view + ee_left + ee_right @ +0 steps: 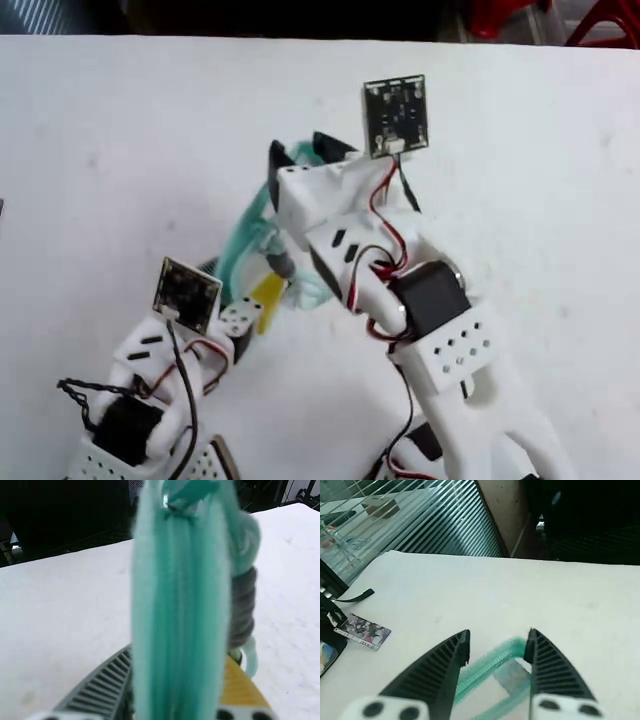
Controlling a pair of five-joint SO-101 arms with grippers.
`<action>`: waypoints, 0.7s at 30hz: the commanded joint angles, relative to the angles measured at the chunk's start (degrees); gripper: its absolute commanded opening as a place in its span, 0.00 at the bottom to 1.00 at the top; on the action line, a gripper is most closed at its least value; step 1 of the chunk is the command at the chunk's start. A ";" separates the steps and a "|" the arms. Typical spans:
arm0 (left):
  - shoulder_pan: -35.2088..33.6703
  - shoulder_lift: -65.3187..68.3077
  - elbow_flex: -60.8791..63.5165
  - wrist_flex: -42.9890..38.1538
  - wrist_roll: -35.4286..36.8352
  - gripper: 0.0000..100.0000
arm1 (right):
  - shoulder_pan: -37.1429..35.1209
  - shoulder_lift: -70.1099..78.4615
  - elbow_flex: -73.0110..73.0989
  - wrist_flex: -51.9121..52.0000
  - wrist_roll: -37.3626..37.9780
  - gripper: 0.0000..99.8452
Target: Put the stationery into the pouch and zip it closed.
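A see-through pouch [245, 235] with teal edging lies between the two arms on the white table [120, 150]. My left gripper [255, 305], with one yellow and one black finger, is shut on the pouch's near end. In the left wrist view the teal pouch [180, 605] stands up between those fingers, with a grey ribbed cylinder [243, 607] beside it. My right gripper [300, 150] hangs over the pouch's far end. Its black fingers [440, 667] are open, and the pouch's teal zipper edge [485, 667] runs below the gap between them.
A printed card [362, 630] and a black cable [355, 596] lie near the table's edge in the right wrist view. Window blinds stand behind that edge. Bare table spreads out to the far left [100, 120] and far right [540, 170].
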 commanded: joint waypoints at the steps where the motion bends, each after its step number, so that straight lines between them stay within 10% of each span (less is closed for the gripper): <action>1: 0.22 -0.66 -1.49 -0.44 0.53 0.18 | -1.10 0.84 -1.58 0.92 -0.09 0.18; 21: 0.40 -0.66 -1.49 -0.44 0.26 0.18 | 1.89 -4.70 -11.16 12.97 10.37 0.02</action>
